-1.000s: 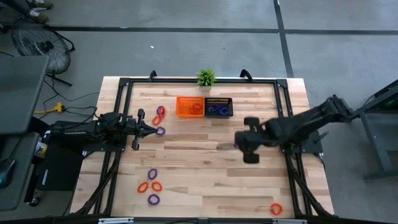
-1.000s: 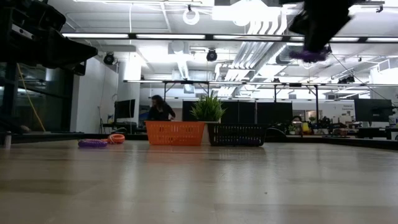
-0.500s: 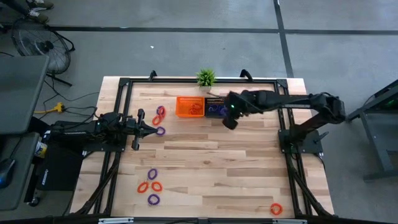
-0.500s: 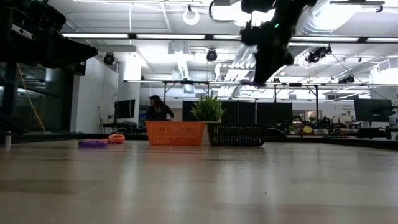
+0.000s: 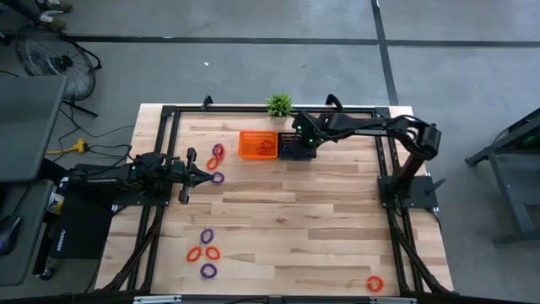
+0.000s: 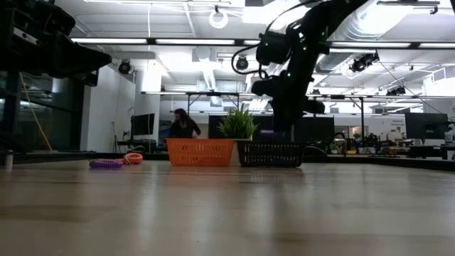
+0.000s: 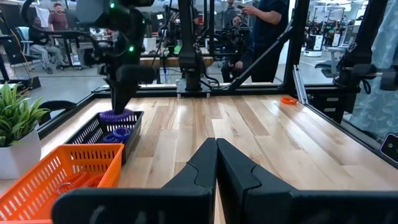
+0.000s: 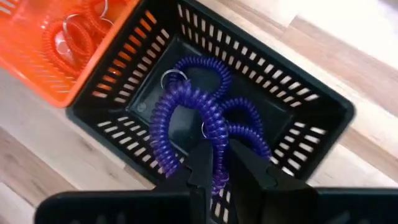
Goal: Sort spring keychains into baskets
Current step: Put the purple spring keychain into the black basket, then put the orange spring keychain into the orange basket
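- Since the earlier frames, we find the right end effector (image 5: pixel 297 135) has travelled from the right-centre of the table (image 5: pixel 278 245) to the far side, and now hangs over the black basket (image 5: pixel 297 147).
- We observe its fingers (image 8: pixel 202 163) pinched on a purple spring keychain (image 8: pixel 186 112), which dangles into the black basket above other purple coils (image 8: pixel 245 127) lying on its floor.
- In the left wrist view, that same keychain (image 7: pixel 118 116) sits at the basket's rim level, beneath the right end effector.
- We record the orange basket (image 5: pixel 257 144) touching the black one on its left side, with orange-red coils (image 8: pixel 74 34) inside.
- We note a small green potted plant (image 5: pixel 279 106) just behind the two baskets at the far edge.
- We find the left end effector (image 5: pixel 206 176) unmoved at the left side of the table, raised, its fingers (image 7: pixel 214 162) pressed together and empty.
- We count loose keychains on the table: a group of one purple and two orange-red loops (image 5: pixel 216 155) plus one purple loop (image 5: pixel 218 178) near the left end effector's tip, a mixed cluster (image 5: pixel 205 252) at the near left, and a single orange-red one (image 5: pixel 375 284) at the near right corner.
- We see a person (image 6: pixel 183 124) in the room beyond, in the low view.
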Robot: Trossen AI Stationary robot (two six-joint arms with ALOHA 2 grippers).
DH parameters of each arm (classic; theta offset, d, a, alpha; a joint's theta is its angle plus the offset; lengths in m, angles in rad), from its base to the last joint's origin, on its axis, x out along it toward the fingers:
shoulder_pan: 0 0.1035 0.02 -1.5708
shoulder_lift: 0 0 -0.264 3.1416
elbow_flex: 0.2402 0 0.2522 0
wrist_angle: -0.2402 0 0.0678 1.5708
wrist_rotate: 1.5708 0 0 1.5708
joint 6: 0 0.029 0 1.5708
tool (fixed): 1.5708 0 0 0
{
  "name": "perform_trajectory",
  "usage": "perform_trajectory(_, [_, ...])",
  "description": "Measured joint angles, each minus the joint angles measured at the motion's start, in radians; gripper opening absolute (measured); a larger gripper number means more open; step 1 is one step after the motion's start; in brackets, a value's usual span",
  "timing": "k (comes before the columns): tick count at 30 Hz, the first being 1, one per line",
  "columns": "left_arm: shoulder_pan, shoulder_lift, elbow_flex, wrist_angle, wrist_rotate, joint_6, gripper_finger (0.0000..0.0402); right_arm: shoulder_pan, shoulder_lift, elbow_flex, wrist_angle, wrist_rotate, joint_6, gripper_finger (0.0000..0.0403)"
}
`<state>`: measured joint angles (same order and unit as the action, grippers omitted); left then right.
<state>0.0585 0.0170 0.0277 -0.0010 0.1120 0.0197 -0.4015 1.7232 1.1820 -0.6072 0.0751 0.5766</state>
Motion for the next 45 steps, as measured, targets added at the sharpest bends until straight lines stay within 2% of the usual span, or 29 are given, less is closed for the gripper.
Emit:
perform_trajectory(11, [0.000,0.000,0.000,0.000,0.000,0.000,0.0001,-0.013,0.026,0.000,0.029,-0.019,-0.005,0.0078])
perform_trajectory(18, [0.000,0.000,0.000,0.000,0.000,0.000,0.0001,-0.014,0.021,0.001,0.019,-0.024,-0.018,0.0118])
perform_trajectory(27, [0.000,0.000,0.000,0.000,0.000,0.000,0.0001,0.037,-0.077,0.001,-0.067,-0.093,-0.061,0.0136])
perform_trajectory(36, [0.000,0.000,0.000,0.000,0.000,0.000,0.0001,0.213,-0.178,0.001,-0.271,-0.191,-0.064,0.0129])
perform_trajectory(45, [0.000,0.000,0.000,0.000,0.000,0.000,0.0001,0.504,-0.244,0.001,-0.432,-0.162,-0.008,0.0129])
